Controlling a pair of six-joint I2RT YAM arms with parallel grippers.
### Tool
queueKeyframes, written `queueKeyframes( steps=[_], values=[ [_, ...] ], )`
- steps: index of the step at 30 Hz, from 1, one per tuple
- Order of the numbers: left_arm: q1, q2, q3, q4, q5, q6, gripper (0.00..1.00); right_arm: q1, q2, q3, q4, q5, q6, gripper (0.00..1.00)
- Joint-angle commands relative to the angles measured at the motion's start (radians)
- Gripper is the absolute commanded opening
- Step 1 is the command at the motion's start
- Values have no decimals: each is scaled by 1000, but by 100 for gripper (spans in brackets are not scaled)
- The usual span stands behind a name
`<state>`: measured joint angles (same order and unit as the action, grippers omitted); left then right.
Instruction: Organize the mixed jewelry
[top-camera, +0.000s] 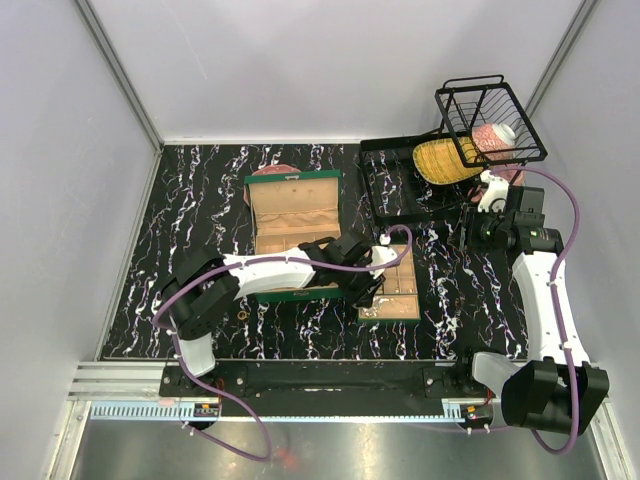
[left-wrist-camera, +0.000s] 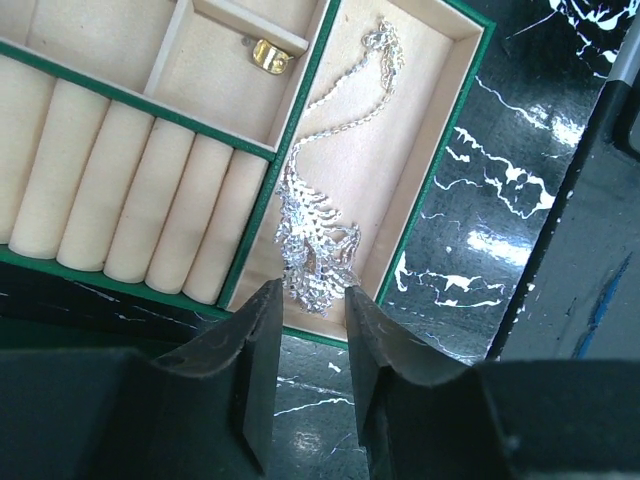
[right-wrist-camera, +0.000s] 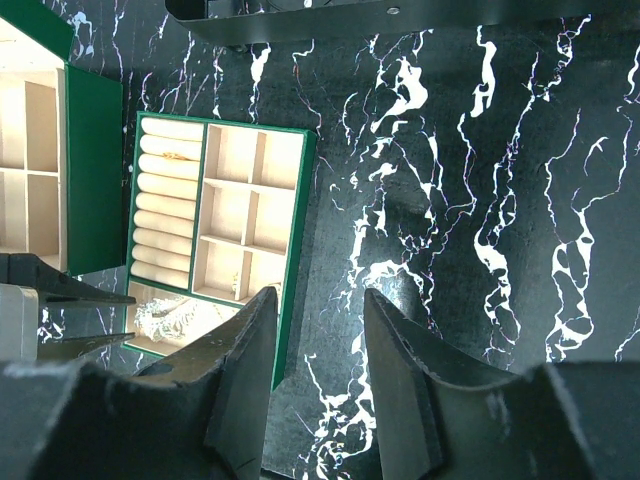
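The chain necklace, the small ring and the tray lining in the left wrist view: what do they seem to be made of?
The chain necklace looks like polished silvery metal: its links sparkle white. The ring looks like glossy gold-coloured metal, with a sharp highlight; solid or plated cannot be told. The tray lining seems tan velvet or suede-like fabric: matte, no reflections.

Right of the divided tray (top-camera: 405, 297) the desk (top-camera: 450, 290) is bare up to the right arm (top-camera: 535, 270), widest lane in. Left arm (top-camera: 270, 272) lies across the desk left of the tray, blocking that side and the green box (top-camera: 290, 205) front; black wire rack (top-camera: 395, 185) and basket (top-camera: 490, 120) stand behind the tray. In the tray's long compartment a chain necklace (left-wrist-camera: 315, 240) lies mostly in the left half, left end effector (left-wrist-camera: 312, 292) over its left end.
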<state>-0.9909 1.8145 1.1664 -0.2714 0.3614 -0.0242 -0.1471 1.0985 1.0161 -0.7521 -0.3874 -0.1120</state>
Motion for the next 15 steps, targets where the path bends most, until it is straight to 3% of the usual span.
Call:
queueKeyframes(
  steps=[1, 15],
  values=[
    [-6, -38, 38, 8, -35, 44, 34, -6, -12, 12, 22, -27, 0, 47],
    [-9, 19, 98, 9, -33, 49, 34, -6, -15, 6, 13, -22, -11, 47]
  ],
)
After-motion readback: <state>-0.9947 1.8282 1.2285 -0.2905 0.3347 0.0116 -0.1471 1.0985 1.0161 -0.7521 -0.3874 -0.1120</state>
